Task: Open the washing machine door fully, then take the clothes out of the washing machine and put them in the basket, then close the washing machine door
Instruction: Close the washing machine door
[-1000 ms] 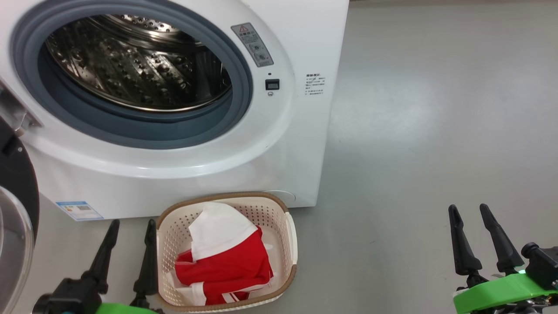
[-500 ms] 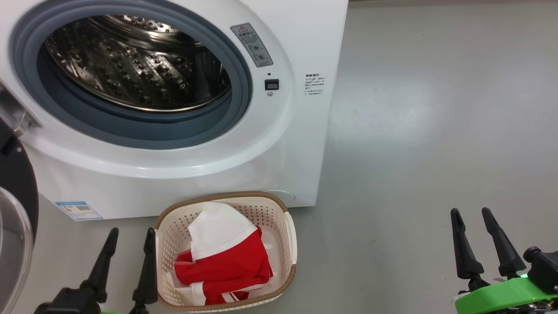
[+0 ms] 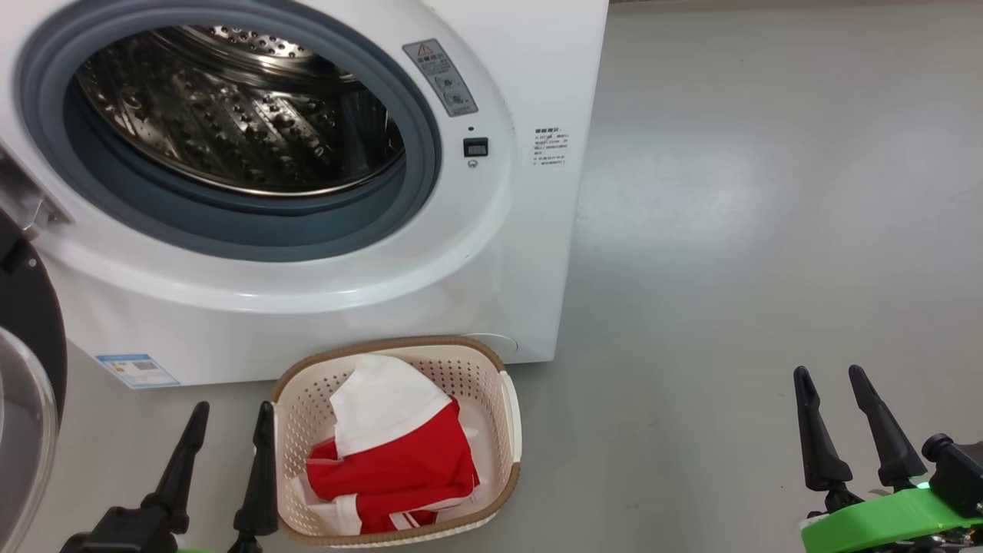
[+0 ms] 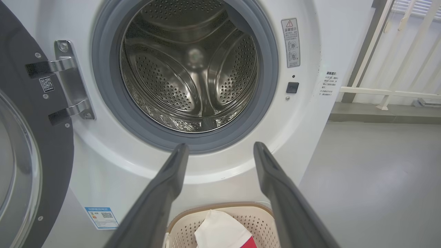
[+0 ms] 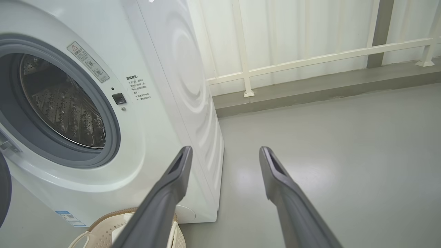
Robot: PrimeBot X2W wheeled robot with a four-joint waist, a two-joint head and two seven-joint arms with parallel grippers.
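Door (image 4: 51, 155) open wide; red clothes (image 3: 392, 468) in basket (image 3: 512, 430), before machine (image 3: 491, 261).

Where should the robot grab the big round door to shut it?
Probably the door's black rim, far from the metal hinges, where it swings easiest. The bulging glass looks too smooth and round to pinch. The open left gripper is nearest and could come from the door's left, outer side, pushing it toward the washing machine.
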